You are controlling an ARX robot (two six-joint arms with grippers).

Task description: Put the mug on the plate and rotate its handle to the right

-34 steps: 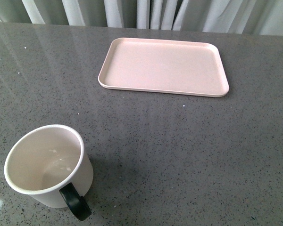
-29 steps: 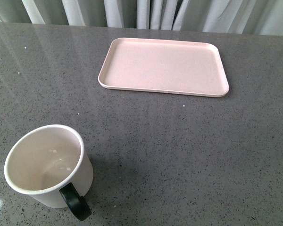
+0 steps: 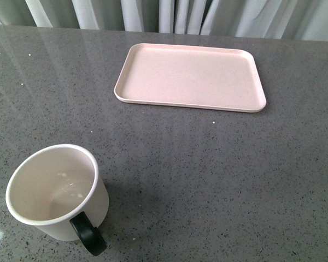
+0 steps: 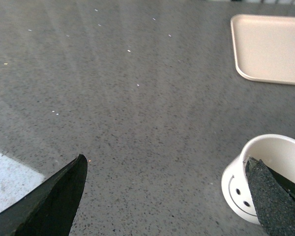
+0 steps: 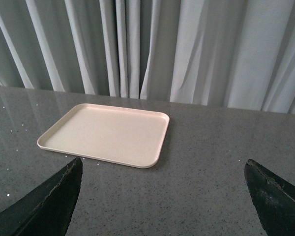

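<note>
On the table (image 3: 218,180): a mug and a plate sit well apart on grey speckled stone; neither arm shows in the front view.
Mug (image 3: 54,194): upright and empty at 7 o'clock, on the robot's side of the table, not yet on the plate.
Handle (image 3: 88,236): the black loop juts from the mug at about 5 o'clock, toward the robot and slightly right.
Smiley face (image 4: 241,194): printed on the mug's side, seen only from the left wrist.
Plate (image 3: 191,76): bare, at 12 to 1 o'clock on the far side, in front of pale curtains (image 5: 187,49).
Left end effector (image 4: 166,162): released, fingers (image 4: 54,196) spread wide above the table. The mug sits just beside one finger, not between the two.
Right end effector (image 5: 162,162): released and spread wide, grasping nothing, looking toward the plate.
Step in hand: by all appearances the approach to the mug, at the very start of the task, with nothing grasped.
Next move: the left arm looks the better placed. It would need to bring the mug's wall or handle between its fingers, clench, and carry the mug toward 1 o'clock. After setting it inside the plate's rim, it would turn the handle round to 3 o'clock.
</note>
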